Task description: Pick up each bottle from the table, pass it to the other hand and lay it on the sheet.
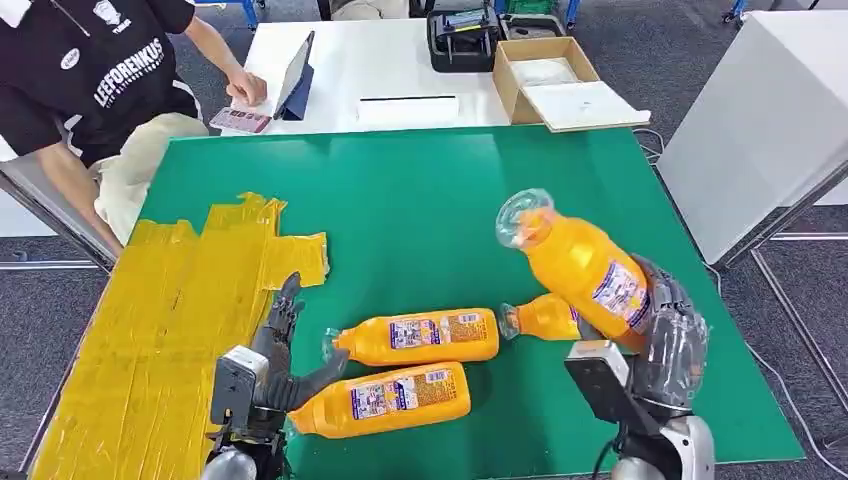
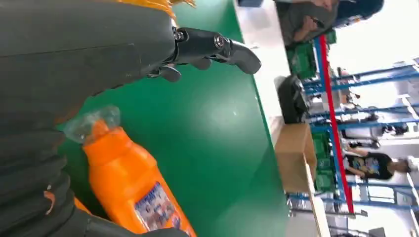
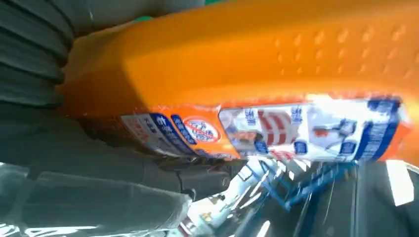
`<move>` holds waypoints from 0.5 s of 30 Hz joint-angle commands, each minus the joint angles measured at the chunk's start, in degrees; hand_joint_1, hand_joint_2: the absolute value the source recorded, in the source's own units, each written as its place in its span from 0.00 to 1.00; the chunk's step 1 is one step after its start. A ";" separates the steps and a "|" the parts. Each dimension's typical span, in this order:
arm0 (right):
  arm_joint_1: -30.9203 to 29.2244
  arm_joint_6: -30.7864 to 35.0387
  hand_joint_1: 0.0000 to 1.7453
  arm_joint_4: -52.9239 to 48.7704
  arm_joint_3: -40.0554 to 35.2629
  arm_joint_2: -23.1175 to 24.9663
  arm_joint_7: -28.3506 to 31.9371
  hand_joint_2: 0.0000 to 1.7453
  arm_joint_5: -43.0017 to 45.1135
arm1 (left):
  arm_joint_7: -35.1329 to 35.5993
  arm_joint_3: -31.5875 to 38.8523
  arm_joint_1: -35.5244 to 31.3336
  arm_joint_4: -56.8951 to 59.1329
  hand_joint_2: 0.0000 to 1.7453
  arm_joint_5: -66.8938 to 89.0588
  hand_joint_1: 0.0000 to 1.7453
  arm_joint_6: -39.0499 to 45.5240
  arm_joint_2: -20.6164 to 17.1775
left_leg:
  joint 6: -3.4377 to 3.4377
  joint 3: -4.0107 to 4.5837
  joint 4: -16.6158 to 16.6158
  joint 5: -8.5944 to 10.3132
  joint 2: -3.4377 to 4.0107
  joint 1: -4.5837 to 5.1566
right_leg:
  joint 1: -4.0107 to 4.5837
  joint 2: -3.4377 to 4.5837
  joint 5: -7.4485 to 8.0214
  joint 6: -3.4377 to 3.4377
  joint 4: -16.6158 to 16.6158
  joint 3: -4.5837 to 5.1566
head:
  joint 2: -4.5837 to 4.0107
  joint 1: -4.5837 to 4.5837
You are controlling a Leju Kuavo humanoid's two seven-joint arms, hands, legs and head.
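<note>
**Right hand holds one orange bottle aloft; three lie on the green table**

Nearest the robot, the left hand [image 1: 283,352] is raised well above the table, fingers spread and holding nothing, just beside the nearest bottle [image 1: 385,398]. That bottle lies on its side: orange body, blue-and-white label, clear cap end. Just behind it lies the second bottle [image 1: 420,337], also on its side, cap toward the left hand. The third bottle [image 1: 543,317] lies to the right, partly hidden behind the raised one.

The right hand [image 1: 668,335], covered in clear plastic, grips the base of the lifted bottle [image 1: 580,262], tilted with its clear cap up and away from the robot.

The yellow sheet [image 1: 170,320], wrinkled and taped, covers the left part of the green table [image 1: 420,200]. Beyond stands a white table [image 1: 370,70] with an open cardboard box [image 1: 555,80], and a seated person [image 1: 110,90] at far left. Grey carpet surrounds.
</note>
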State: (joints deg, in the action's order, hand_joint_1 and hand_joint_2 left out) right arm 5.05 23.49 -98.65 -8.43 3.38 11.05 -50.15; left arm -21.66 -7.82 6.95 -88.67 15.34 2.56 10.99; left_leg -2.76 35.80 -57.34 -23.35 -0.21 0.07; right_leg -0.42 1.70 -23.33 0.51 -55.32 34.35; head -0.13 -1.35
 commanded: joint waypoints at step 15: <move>-18.53 14.24 1.00 34.79 -18.99 8.22 14.97 1.00 19.62 | 7.07 -23.74 -15.50 -5.36 1.00 -6.73 0.00 -1.49 -3.54 | 0.27 -0.05 -0.04 0.08 0.04 -0.03 | 0.02 -0.17 0.04 -0.07 -0.03 -0.07 | 0.00 0.00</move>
State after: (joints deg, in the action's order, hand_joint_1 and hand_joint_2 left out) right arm -6.53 36.76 -75.23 -20.46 8.77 25.40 -31.65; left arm -15.58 -25.36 -3.33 -94.62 9.55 0.39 10.25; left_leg -2.67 35.87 -57.35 -23.23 -0.31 0.08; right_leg -0.45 1.51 -23.30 0.51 -55.34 34.37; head -0.13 -1.35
